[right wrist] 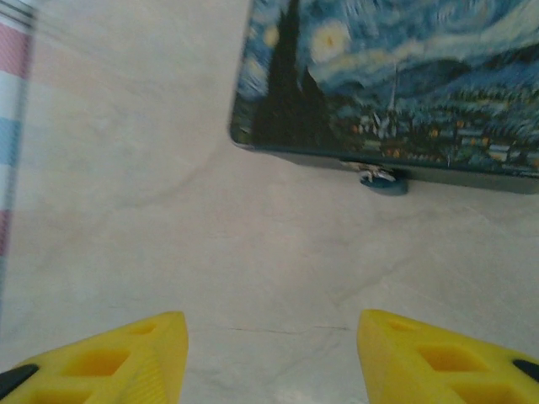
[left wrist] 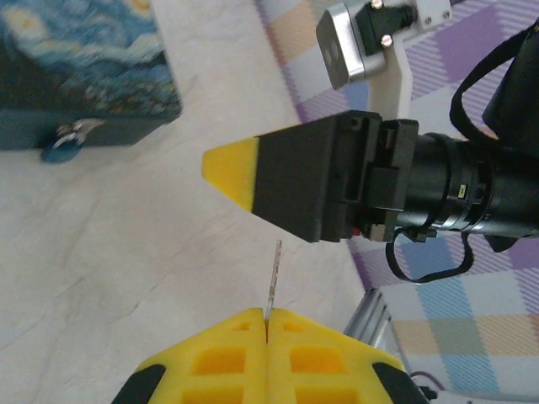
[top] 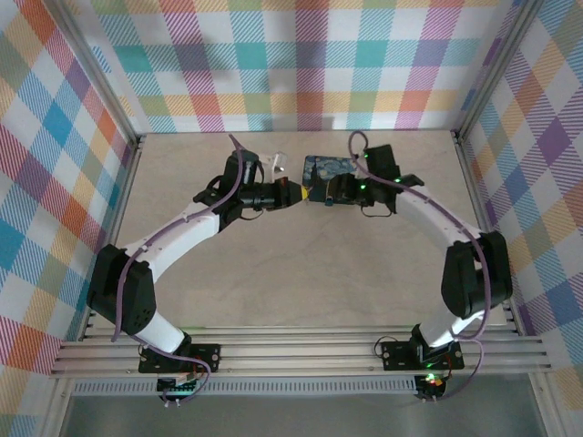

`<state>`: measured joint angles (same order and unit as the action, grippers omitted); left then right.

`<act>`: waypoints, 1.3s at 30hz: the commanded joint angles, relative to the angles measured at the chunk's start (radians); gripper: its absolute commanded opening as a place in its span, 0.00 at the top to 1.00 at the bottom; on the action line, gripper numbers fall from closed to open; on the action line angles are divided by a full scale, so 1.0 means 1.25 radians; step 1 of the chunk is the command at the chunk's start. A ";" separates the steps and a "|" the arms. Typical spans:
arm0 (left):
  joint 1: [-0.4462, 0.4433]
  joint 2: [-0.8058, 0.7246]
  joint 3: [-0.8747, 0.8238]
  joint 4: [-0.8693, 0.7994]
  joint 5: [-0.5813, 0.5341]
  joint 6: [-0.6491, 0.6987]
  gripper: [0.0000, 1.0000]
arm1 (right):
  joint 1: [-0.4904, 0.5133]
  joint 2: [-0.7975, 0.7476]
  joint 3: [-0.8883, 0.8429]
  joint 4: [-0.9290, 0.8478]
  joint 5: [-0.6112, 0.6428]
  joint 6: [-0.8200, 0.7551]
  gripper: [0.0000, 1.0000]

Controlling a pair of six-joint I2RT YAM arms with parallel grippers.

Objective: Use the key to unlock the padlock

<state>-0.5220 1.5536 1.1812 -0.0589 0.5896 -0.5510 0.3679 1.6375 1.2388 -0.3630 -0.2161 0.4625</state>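
The padlock (left wrist: pixel 63 145), tiny and dark blue with a thin silver shackle, hangs at the front edge of the starry-night tin (left wrist: pixel 84 59). My left gripper (left wrist: pixel 266 318) is shut on the key (left wrist: pixel 272 278). The key's thin blade sticks straight out from between the yellow pads, well short of the padlock. A finger (left wrist: pixel 232 172) of my right gripper reaches in from the right, above the key. In the right wrist view the right gripper (right wrist: pixel 269 337) stands open over bare table, with the padlock (right wrist: pixel 383 179) and tin (right wrist: pixel 396 76) ahead. From above, both grippers (top: pixel 293 194) (top: pixel 314 195) meet at the tin's left end.
Plaid walls enclose the beige table (top: pixel 301 264) on three sides. An aluminium frame rail (left wrist: pixel 370 311) runs along the table's edge near the left gripper. Open tabletop lies between the arms and the near edge.
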 commanded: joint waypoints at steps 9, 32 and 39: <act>0.005 -0.026 -0.076 -0.036 -0.015 0.069 1.00 | 0.103 0.150 0.024 0.059 0.294 -0.028 0.44; 0.013 -0.028 -0.100 -0.080 -0.010 0.094 1.00 | 0.109 0.296 0.053 0.184 0.385 -0.002 0.49; 0.013 -0.034 -0.099 -0.092 -0.013 0.087 1.00 | 0.109 0.340 0.087 0.191 0.400 -0.007 0.51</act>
<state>-0.5201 1.5486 1.0676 -0.1585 0.5739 -0.4515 0.4999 2.0365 1.3071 -0.1322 0.2687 0.4412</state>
